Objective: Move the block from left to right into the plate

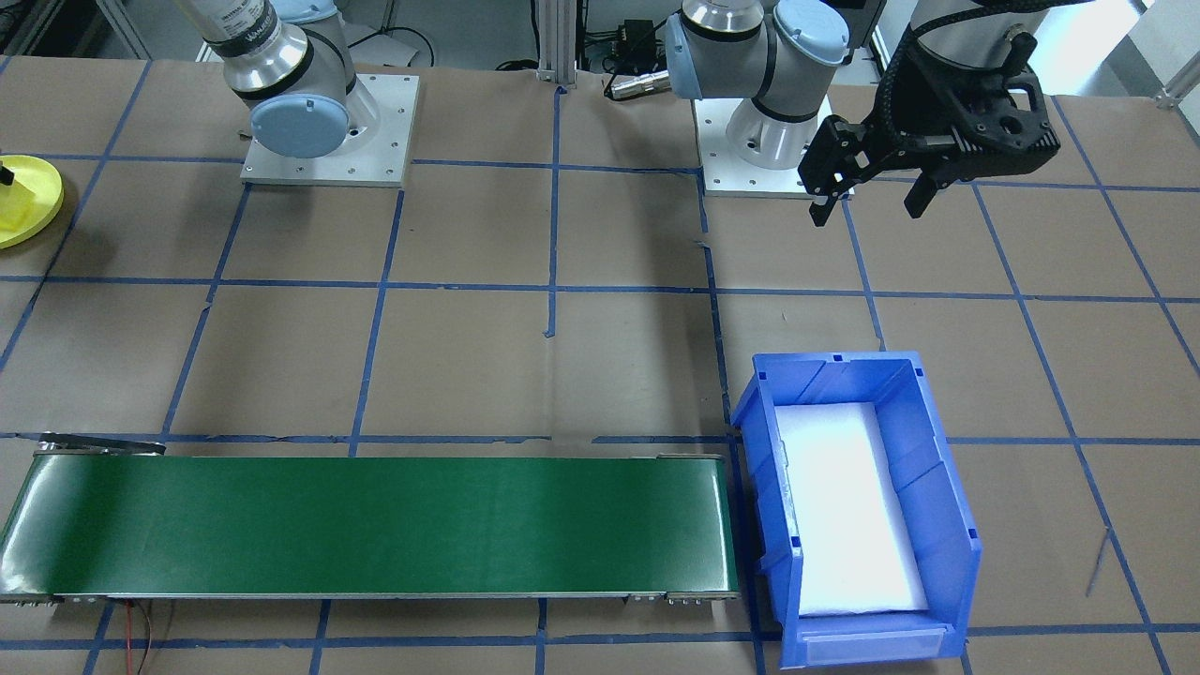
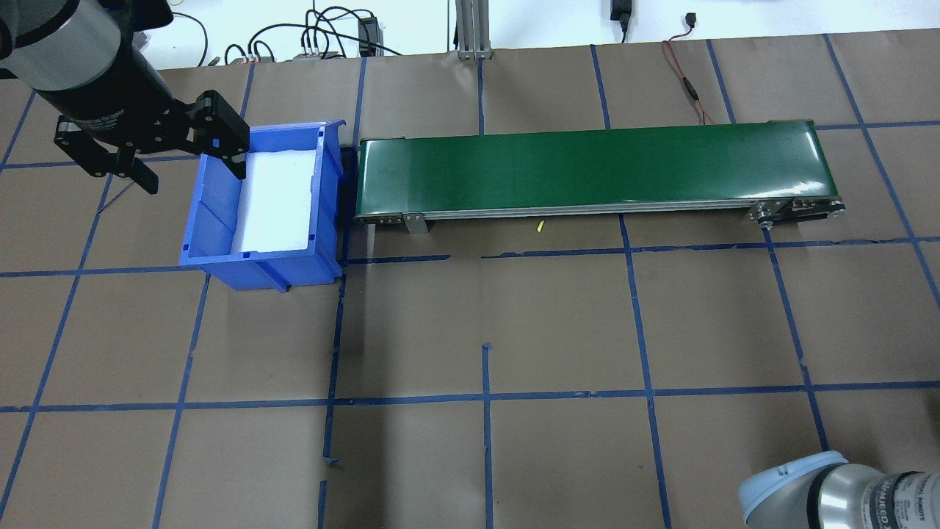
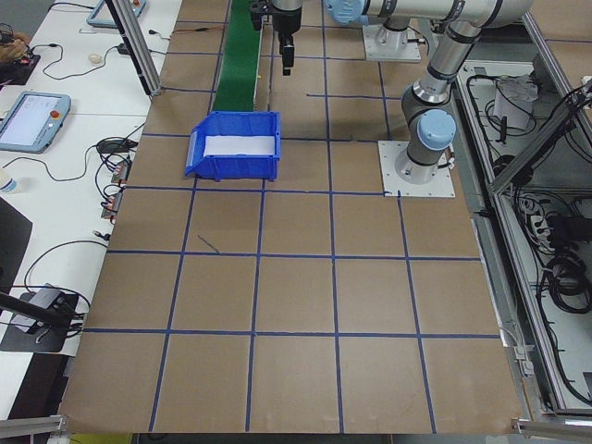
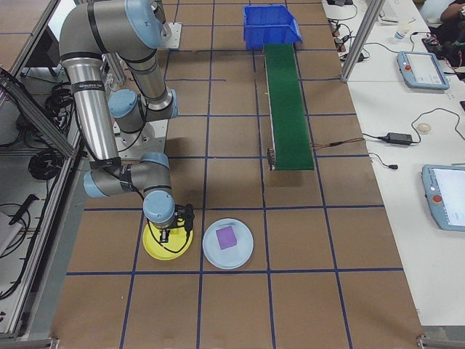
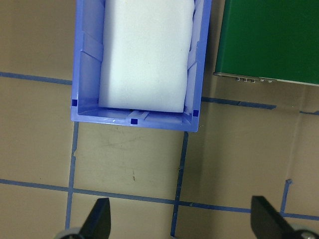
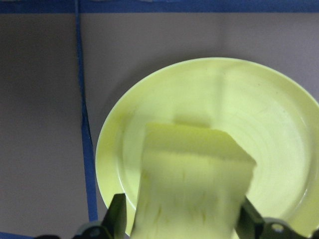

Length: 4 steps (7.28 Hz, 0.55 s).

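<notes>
Front-facing view: the left gripper (image 1: 872,202) hangs with its jaws apart and empty above the brown tabletop (image 1: 600,356), on the robot's side of the blue bin (image 1: 858,506); the green conveyor (image 1: 370,525) lies just beside the bin with nothing on its belt, and only an edge of the yellow plate (image 1: 23,202) shows at the far end of the tabletop from the bin. Overhead view: the left gripper (image 2: 187,158) is over the bin's (image 2: 213,220) outer wall, jaws spread, and the white pad in the bin carries no block; the plate is out of frame. Left side view: the bin (image 3: 233,146) sits at the near end of the conveyor (image 3: 240,46); nothing of the plate is visible. Right side view: the right gripper (image 4: 173,229) stands directly over the yellow plate (image 4: 161,251), well apart from the bin (image 4: 272,25); a pale blue plate (image 4: 229,254) holding a purple block (image 4: 227,237) lies just beside the yellow one. Left wrist view: jaw tips wide apart, bin (image 5: 84,69) and tabletop below. Right wrist view: the right gripper's jaws are open around a yellow block (image 6: 192,184), which is above the yellow plate (image 6: 279,114); whether it touches the plate cannot be told. Judged from this, the carry to the plate looks complete, and what is left is withdrawing the arm.
</notes>
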Tool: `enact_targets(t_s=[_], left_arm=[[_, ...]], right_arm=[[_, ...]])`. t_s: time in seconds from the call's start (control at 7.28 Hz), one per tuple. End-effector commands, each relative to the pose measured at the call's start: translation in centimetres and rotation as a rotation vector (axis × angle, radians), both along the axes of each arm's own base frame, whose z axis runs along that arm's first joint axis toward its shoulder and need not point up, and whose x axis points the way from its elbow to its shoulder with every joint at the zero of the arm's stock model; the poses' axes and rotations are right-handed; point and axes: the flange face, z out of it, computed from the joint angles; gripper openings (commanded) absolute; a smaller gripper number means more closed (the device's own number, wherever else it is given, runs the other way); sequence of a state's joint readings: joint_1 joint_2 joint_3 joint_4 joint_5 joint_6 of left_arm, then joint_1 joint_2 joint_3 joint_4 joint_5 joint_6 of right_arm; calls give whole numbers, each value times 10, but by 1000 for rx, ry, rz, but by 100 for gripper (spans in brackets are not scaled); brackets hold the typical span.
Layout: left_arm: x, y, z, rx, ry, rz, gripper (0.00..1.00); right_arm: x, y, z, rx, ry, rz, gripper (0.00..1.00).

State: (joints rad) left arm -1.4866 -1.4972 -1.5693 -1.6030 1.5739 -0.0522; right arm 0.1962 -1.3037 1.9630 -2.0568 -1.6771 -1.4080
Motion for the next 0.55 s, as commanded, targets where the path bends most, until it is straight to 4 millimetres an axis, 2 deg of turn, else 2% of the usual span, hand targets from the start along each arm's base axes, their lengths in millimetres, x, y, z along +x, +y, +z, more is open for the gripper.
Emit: enact_targets(t_s=[0.0, 0.14, 0.27, 0.41], left_arm=[[-1, 0, 0, 0, 0, -1, 100], [0, 0, 0, 0, 0, 0, 100], [0, 0, 0, 0, 0, 0, 100], [0, 0, 0, 0, 0, 0, 100]], right_arm=[[0, 1, -4, 3, -8, -4, 100], [3, -5, 5, 2, 10, -24, 100], [10, -28, 26, 10, 65, -38, 100], [32, -70, 63, -14, 129, 42, 100]])
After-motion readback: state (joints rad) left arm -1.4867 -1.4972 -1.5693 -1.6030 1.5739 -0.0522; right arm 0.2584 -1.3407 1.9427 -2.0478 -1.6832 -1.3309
